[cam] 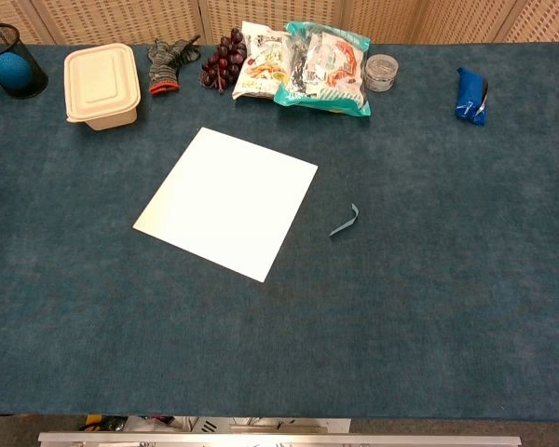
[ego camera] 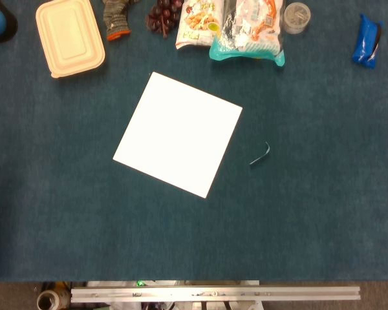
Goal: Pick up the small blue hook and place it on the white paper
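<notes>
Chest view: small blue hook [cam: 345,222] near white paper [cam: 226,201], apart; hands unseen, fingers' state unknowable.

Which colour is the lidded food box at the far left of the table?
Cream, a pale beige; the food box shows best in the chest view.

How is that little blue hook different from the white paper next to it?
The hook is tiny, thin and curved; the paper is a large flat square. The hook is pale blue, nearly blending into the blue cloth; the paper is bright white and stands out. Both lie loose on the cloth, apart from each other, with no hand near.
</notes>
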